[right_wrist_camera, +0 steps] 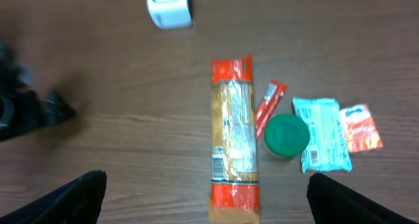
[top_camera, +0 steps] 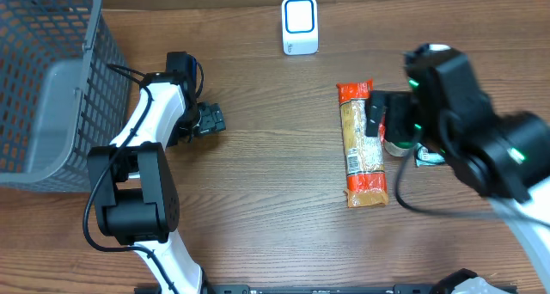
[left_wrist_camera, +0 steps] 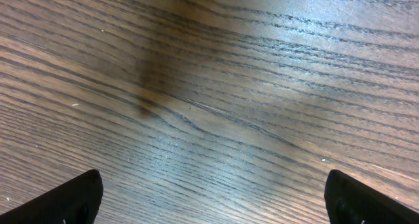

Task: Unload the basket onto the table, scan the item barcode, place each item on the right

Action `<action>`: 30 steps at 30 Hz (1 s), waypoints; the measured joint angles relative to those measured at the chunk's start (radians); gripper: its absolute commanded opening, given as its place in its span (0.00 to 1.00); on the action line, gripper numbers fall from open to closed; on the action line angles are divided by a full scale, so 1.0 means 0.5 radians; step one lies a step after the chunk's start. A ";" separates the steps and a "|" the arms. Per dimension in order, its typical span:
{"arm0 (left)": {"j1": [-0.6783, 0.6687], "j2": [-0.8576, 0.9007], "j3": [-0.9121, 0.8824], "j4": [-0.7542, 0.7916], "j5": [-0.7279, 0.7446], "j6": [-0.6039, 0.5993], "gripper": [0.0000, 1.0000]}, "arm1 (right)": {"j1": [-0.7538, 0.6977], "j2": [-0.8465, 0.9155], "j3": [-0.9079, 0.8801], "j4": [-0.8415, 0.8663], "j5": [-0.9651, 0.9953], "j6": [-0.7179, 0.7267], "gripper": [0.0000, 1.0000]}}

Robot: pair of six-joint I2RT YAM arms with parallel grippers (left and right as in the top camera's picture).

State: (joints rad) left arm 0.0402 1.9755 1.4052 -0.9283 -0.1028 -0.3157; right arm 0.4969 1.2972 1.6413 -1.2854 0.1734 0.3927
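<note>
Two spread wide, left gripper (left_wrist_camera: 215, 201) and right gripper (right_wrist_camera: 209, 201); one scanner (right_wrist_camera: 169, 4), one pasta bag (right_wrist_camera: 233, 139), one tub (right_wrist_camera: 286, 135), three packets (right_wrist_camera: 270, 106) (right_wrist_camera: 321, 142) (right_wrist_camera: 359, 127).

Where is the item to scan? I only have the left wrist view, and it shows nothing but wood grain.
Observer: A long pasta packet with orange-red ends lies flat, right of centre.
Operator: And the scanner?
Observer: The white scanner sits farther back, apart from the packet.
Operator: Anything crowding the packet?
Observer: A red sachet and a green lid lie close on its right side.
</note>
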 measured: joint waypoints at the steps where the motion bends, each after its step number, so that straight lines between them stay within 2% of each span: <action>1: 0.000 0.000 0.000 0.000 0.001 0.000 1.00 | 0.000 -0.066 0.000 0.000 -0.002 0.001 1.00; 15: 0.000 0.000 0.000 0.000 0.001 0.000 1.00 | 0.000 -0.911 0.001 -0.079 0.166 -0.002 1.00; 30: 0.000 0.000 0.000 0.000 0.000 0.000 1.00 | -0.108 -1.337 0.001 -0.214 0.222 -0.001 1.00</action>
State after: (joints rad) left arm 0.0402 1.9755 1.4052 -0.9283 -0.1028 -0.3157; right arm 0.4427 0.6289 1.6417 -1.3922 0.2844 0.3923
